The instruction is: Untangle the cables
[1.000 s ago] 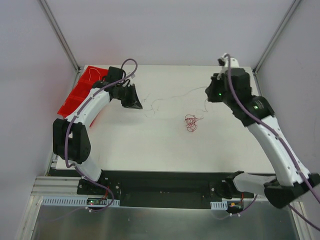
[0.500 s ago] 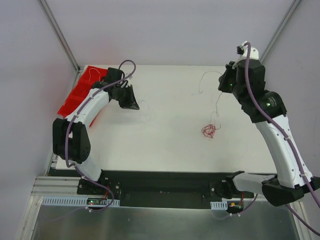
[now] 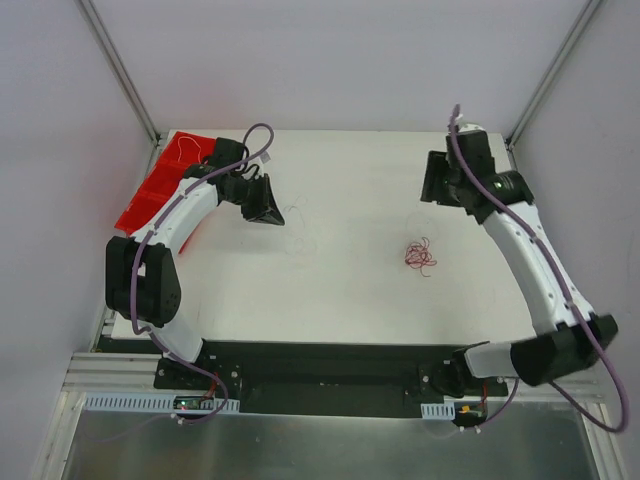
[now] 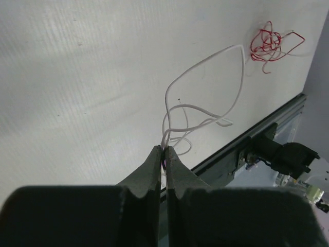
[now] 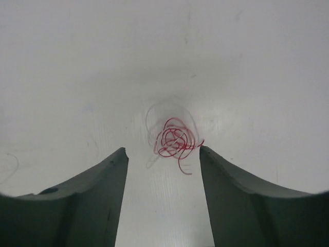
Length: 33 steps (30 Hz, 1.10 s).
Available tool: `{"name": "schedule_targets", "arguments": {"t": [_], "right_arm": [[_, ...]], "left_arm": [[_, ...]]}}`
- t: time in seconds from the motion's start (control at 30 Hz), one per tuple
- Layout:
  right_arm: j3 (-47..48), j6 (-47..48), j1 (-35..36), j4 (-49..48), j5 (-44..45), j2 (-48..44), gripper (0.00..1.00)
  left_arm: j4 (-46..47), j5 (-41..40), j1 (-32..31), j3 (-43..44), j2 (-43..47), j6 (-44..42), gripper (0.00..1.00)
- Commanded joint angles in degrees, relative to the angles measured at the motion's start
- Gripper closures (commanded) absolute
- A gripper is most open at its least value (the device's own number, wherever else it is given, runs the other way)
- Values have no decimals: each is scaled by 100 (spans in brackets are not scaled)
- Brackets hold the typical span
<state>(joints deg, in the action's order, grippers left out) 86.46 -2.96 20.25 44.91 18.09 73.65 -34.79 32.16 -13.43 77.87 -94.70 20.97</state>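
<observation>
Comparing the views, what is given by the top camera alone?

— Both arms are taken in at once. The left gripper (image 3: 268, 205) is seen in the upper left of the frame, near a red bin (image 3: 150, 195), and the right gripper (image 3: 437, 180) in the upper right. The red tangle (image 3: 418, 255) is found right of centre on the white table (image 3: 350, 300), well apart from the pale wire (image 3: 300, 225), which is only faintly traced there.

And what is added by the wrist cameras?

— From the left wrist, the dark fingers are seen pressed together, pinching the pale wire. Its smooth, hair-thin loops arch toward the upper right. From the right wrist, the fingers are seen spread with nothing between them. The tangle, a tight knot of crinkled red loops, is shown on the matte table just beyond the tips.
</observation>
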Motion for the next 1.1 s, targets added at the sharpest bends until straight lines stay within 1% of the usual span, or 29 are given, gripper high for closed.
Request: {"name": "schedule_targets", "arguments": {"t": [0.0,0.03,0.07,0.1,0.13,0.2,0.27,0.37,0.47,0.57,0.7,0.87,0.93,1.0,1.07], "right_arm": [[73,724,-127,564,-2109,948,36],[212,875,21,572,-2316,1098,34],[301,1076,206,468,-2579,1212,30],[337,1252,399,136,-3087,1309,26],[433,1385,618,-41,-3675,1432,24],[705,1404,1058,-375,-4381,1887,24],[951,1255,1471,-701,-4717,2301,24],[1049,991,2034,-1255,-4516,2733,24],[1172,929,2430,-1300,-4288,2988,25],[1076,833,2554,-1362,-3972,3041,26],[926,780,2677,-1370,-3761,3059,29],[873,806,2756,-1353,-3216,3138,33],[899,789,2756,-1344,-3180,3217,38],[900,797,2765,-1300,-3180,3244,47],[803,867,2809,-1274,-3180,3191,63]], "left_arm": [[130,957,25,80,136,99,100],[139,1115,25,80,92,187,100],[139,1256,25,80,48,275,100],[139,1370,25,88,-22,406,100],[139,1467,25,97,-75,564,100],[147,1608,16,106,-180,854,100],[191,1705,33,141,-295,1136,100],[323,1776,16,238,-479,1453,100],[446,1776,16,291,-629,1839,100],[657,1846,-2,291,-655,2147,100],[798,1873,-28,238,-612,2315,100],[930,1952,-37,19,-427,2499,100],[982,1961,-37,-78,-348,2561,100],[1052,1969,-28,-140,-304,2657,100],[1114,1943,-28,-123,-304,2675,100]]}}
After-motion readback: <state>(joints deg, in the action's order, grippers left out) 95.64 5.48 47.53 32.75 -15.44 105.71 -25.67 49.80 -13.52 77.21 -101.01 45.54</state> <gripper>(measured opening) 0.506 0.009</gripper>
